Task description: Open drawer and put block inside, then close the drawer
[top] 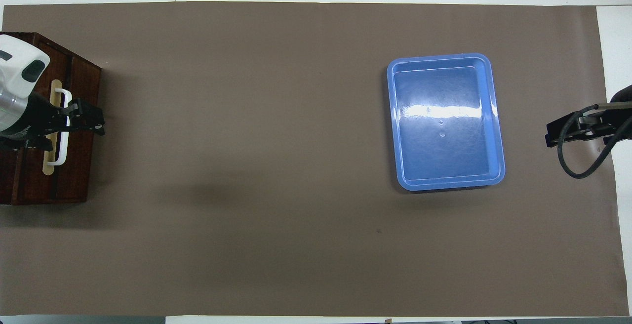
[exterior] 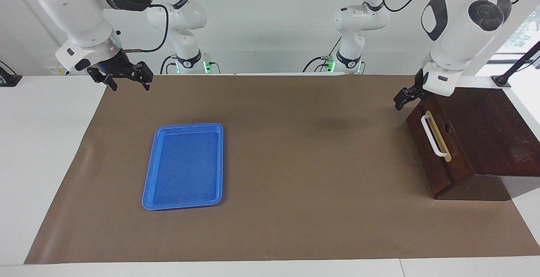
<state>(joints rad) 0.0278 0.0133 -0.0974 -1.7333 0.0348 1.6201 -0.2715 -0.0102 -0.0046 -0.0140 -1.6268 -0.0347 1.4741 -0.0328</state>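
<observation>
At the left arm's end of the table you have the drawer (exterior: 438, 150), the biggest thing in play after the brown mat (exterior: 295, 163): dark wood front flush with its cabinet (exterior: 493, 129), white bar handle (exterior: 433, 135) showing, so it reads as fully closed. Toward the right arm's end sits the blue tray (exterior: 184, 166), bare inside. You won't find the block anywhere in either view, not on the mat, not in the tray, not in a gripper. Judgement: either it's already shut inside and the task is finished, or nothing has begun; these views can't settle which, but a closed drawer with no block out suggests the end state. Left gripper (exterior: 404, 98) hangs just over the drawer front's top edge, at the end of the handle nearer the robots, not touching the bar as far as the facing view shows; its jaws are wide apart, and it holds nothing visible. Right gripper (exterior: 126, 76) waits over the mat's edge at its own end, jaws spread apart, empty, well apart from the tray.
</observation>
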